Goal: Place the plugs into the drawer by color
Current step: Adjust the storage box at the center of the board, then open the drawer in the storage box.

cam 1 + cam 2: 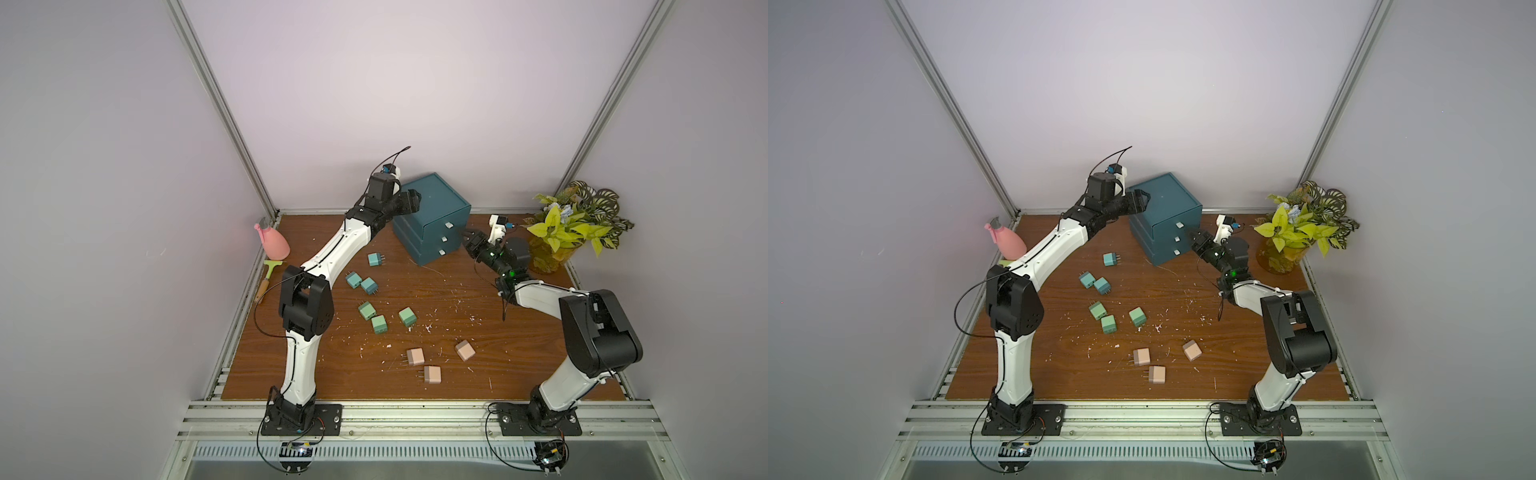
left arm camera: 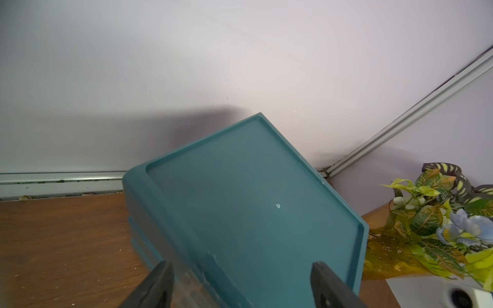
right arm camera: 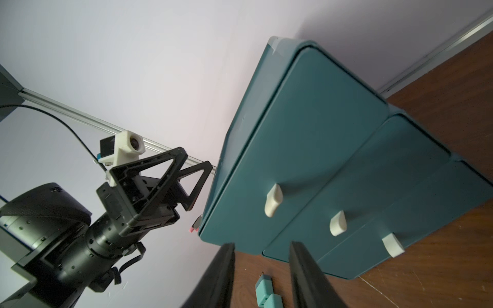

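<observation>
Drawer chest (image 1: 432, 208) stands at the back of the table (image 1: 478, 353) with all three drawers shut. Its three white tab handles (image 1: 449, 225) are stacked in a column facing the right gripper (image 1: 465, 234) — jaws part-spread, empty, tips just short of the upper tabs, so this arm is the nearer one. Left gripper (image 1: 417, 199) (also spread, gripping nothing) hangs at the chest's top edge on the side away from the handles, while nine plugs (image 1: 378, 324) lie loose on the wood — three teal-blue (image 1: 368, 285), three green (image 1: 407, 316), three beige-pink (image 1: 415, 356).
</observation>
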{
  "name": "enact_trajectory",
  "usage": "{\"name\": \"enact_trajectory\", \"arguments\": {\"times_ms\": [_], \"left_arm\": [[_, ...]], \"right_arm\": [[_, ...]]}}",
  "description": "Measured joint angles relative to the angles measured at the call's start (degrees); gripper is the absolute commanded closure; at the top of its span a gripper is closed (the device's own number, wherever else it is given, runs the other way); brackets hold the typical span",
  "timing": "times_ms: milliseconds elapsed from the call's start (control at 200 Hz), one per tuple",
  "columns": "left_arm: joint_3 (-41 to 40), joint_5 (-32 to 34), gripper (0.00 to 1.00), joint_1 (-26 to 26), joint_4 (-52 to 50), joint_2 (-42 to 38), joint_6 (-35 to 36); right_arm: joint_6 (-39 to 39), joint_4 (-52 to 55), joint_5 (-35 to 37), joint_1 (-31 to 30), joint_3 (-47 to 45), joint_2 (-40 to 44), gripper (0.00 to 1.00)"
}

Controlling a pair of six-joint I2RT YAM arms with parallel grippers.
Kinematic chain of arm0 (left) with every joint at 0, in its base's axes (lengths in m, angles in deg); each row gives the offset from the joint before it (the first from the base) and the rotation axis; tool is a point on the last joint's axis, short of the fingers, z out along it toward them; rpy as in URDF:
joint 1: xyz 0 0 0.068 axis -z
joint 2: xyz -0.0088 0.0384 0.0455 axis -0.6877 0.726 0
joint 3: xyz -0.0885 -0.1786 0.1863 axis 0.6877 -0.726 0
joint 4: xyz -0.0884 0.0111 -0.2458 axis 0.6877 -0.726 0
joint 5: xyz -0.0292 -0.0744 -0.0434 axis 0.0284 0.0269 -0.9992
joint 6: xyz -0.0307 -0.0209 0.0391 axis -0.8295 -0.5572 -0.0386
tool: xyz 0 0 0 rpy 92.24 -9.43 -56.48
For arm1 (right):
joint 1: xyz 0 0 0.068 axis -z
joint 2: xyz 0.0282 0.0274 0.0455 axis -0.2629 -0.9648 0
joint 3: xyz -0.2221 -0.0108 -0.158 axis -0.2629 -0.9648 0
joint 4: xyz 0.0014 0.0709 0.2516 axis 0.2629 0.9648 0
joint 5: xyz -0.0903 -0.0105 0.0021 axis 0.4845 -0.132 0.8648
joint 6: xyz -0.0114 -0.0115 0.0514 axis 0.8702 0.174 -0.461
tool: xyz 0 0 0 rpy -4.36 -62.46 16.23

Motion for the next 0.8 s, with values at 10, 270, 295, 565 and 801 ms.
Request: {"name": "enact_trajectory", "arguments": {"times_ms": [10, 270, 295, 565, 801], "left_arm": [[0.0, 0.0, 0.24, 0.0, 0.0, 0.0, 0.0], [0.0, -0.7, 0.24, 0.0, -0.2, 2.0, 0.1], [0.0, -0.8, 0.24, 0.0, -0.2, 2.1, 0.1], [0.1, -1.7, 0.30, 0.0, -0.2, 3.4, 0.1], [0.2, -2.2, 0.34, -0.1, -0.2, 3.8, 0.0]], "right_arm": [[-0.2, 0.0, -0.1, 0.0, 0.1, -0.2, 0.60], [-2.0, -0.1, -0.2, -0.1, 3.1, -1.9, 0.60], [-2.1, -0.1, -0.2, -0.1, 3.4, -2.1, 0.60], [-2.7, 0.1, -0.2, -0.9, 7.6, -6.2, 0.60], [-3.8, 0.0, -0.2, -1.5, 7.8, -9.0, 0.63]]}}
